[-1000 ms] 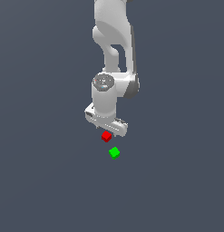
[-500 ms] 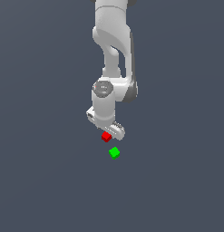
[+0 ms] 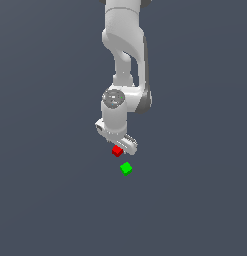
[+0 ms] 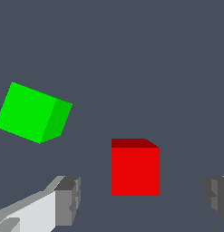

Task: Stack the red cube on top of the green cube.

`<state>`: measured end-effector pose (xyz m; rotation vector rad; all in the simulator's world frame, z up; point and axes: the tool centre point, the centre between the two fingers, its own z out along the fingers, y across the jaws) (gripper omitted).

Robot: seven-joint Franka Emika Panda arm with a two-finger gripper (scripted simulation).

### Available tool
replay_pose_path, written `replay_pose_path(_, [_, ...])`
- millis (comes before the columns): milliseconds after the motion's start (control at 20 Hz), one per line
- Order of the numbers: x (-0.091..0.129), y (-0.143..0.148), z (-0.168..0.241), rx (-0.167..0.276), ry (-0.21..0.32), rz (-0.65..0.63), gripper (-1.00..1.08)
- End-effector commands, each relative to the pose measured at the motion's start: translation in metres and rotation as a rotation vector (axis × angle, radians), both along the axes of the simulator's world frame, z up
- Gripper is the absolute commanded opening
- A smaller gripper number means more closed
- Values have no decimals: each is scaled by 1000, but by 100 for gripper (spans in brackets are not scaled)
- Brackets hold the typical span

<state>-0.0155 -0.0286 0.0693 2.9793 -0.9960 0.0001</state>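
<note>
We find the tool [image 4: 139, 201] with its two fingers [image 4: 68, 199] spread apart, clamped on nothing. The counter [image 3: 50, 200] beneath is a plain dark grey surface.

The red cube [image 4: 135, 170] sits on the counter in the gap between the spread fingers, touching neither, and directly under the tool in the exterior view. The green cube [image 3: 126, 168] lies near it, apart, toward the exterior view's right and lower in that view.

We judge the red cube rigid, light and smooth-faced, not fragile. Hold should be taken on two opposite flat side faces, centred, squarely.

In appearance it is tiny, uniform bright red, sharp-edged and unmarked, matching the green cube in size.
</note>
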Motion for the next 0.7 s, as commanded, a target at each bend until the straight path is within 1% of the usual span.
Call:
replay_pose_path(0, [0, 0, -3, 0, 0, 0, 100])
replay_pose_path(450, [-1, 0, -40, 0, 0, 1, 100])
replay_pose_path(650, [-1, 0, -48, 0, 0, 1, 100])
